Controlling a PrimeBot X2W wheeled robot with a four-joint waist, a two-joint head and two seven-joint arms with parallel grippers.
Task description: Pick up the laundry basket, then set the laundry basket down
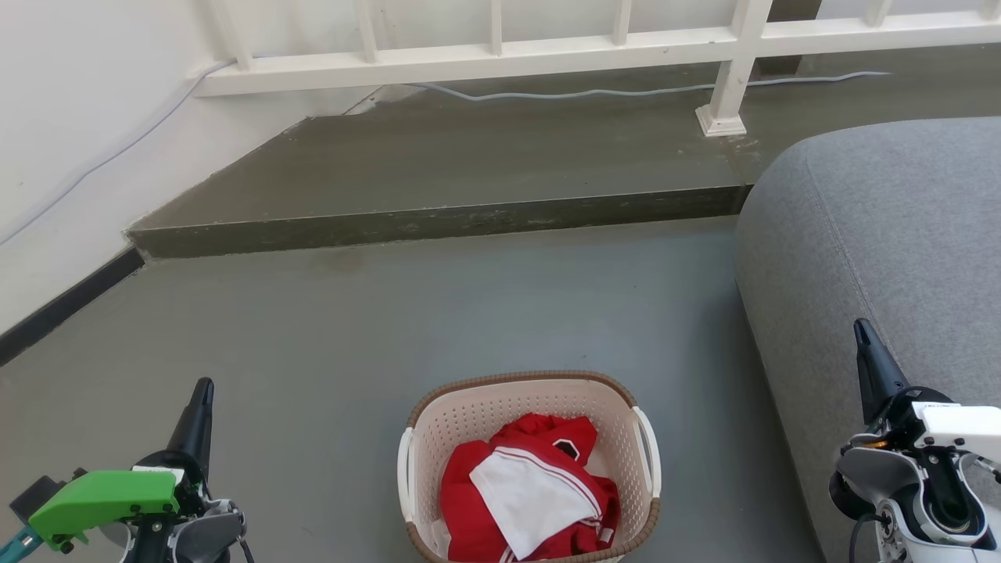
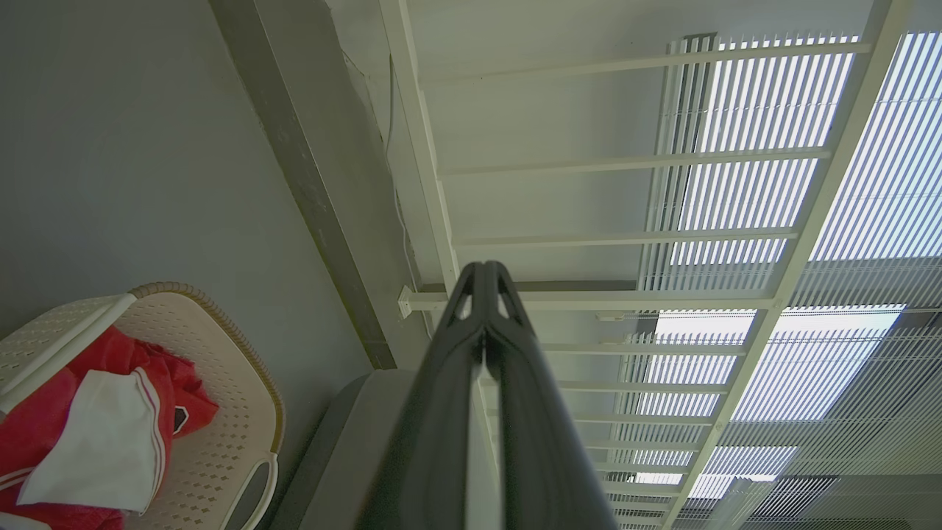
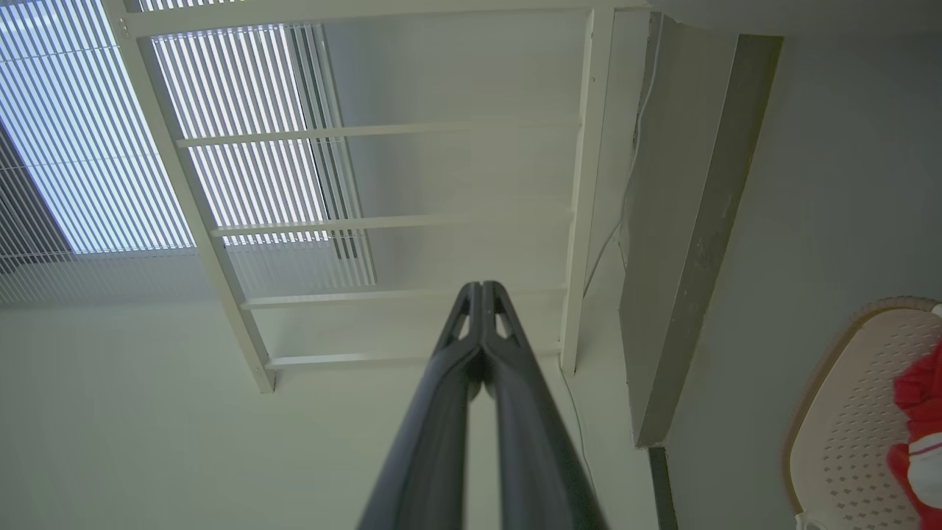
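Presently found laundry basket (image 1: 520, 378) standing upright on grey floor (image 1: 375, 328), low and central in head view. Noted red and white garment (image 1: 532, 485) heaped inside. Observed left gripper (image 1: 202, 393) clenched on nothing, fingertips pressed together, well apart from basket's left handle. Recorded right gripper (image 1: 862, 335) likewise clenched and empty, seen against grey sofa (image 1: 884, 234), clear of basket.

6 o'clock: cream perforated plastic laundry basket (image 1: 469, 422), brown woven-look rim, white handles; red-and-white garment (image 1: 485, 500) inside. 3 o'clock: grey fabric sofa (image 1: 884, 234).
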